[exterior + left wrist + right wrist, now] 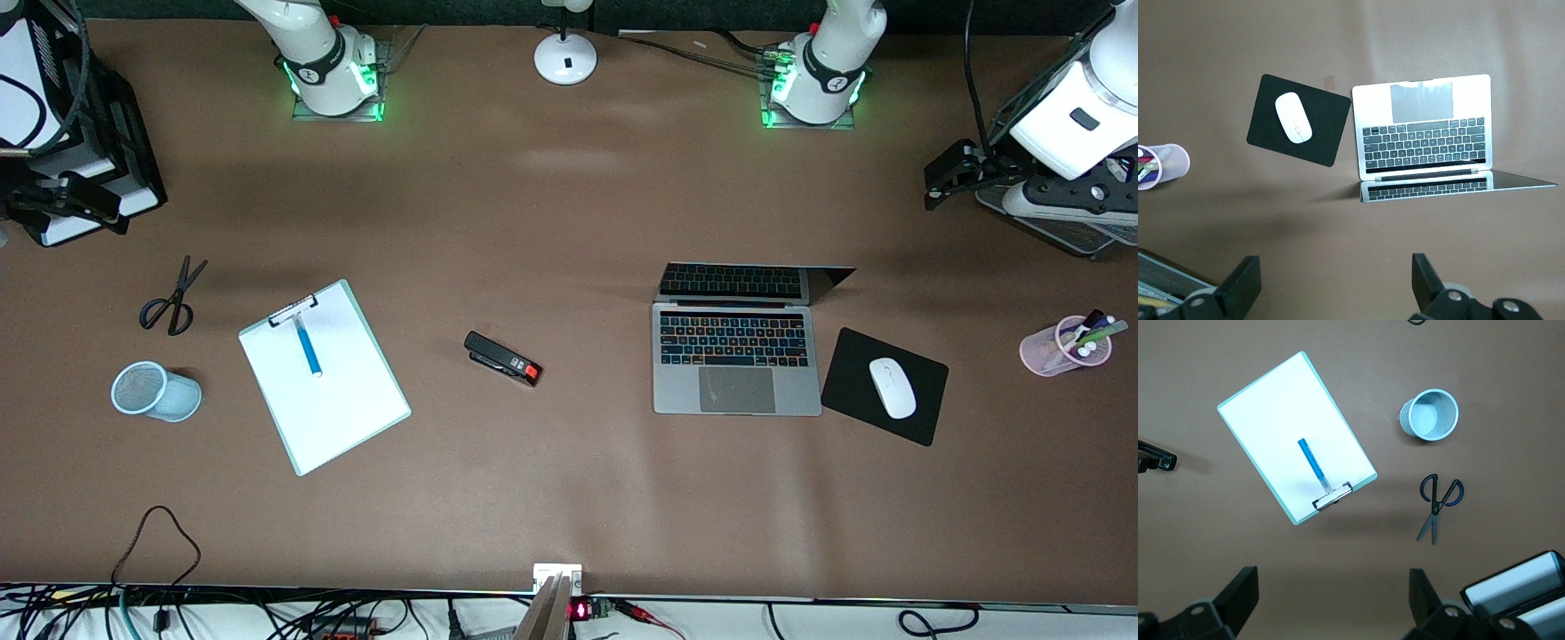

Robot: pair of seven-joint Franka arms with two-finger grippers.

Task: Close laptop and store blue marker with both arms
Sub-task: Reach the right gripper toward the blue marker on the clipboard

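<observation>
1. Laptop (736, 363) open, right of centre in the front frame, on the brown table (569, 204); screen upright, keys and grey trackpad facing up. Upper centre-right of the left wrist frame (1425, 127).
2. Black mouse pad (885, 386) just beside the laptop, toward the left arm's end of the table, with a white mouse (892, 388) on it.
3. Blue marker (308, 347) lies on the white clipboard (324, 378), left of centre in the front frame, one end under the clip. Centre of the right wrist frame (1313, 465).
4. Black stapler (502, 358) with a red tip sits between clipboard and laptop.
5. Light-blue mesh cup (156, 391) standing upright at mid-left of the frame; black scissors (172, 298) above it in frame.
6. Pink pen cup (1065, 345) with pens at mid-right edge.
7. Left gripper (1337, 285) high over bare table near the laptop's screen side, fingers wide apart, nothing held; arm waits.
8. Right gripper (1333, 599) high over bare table near the clipboard's clip end, fingers wide apart, nothing held.
</observation>
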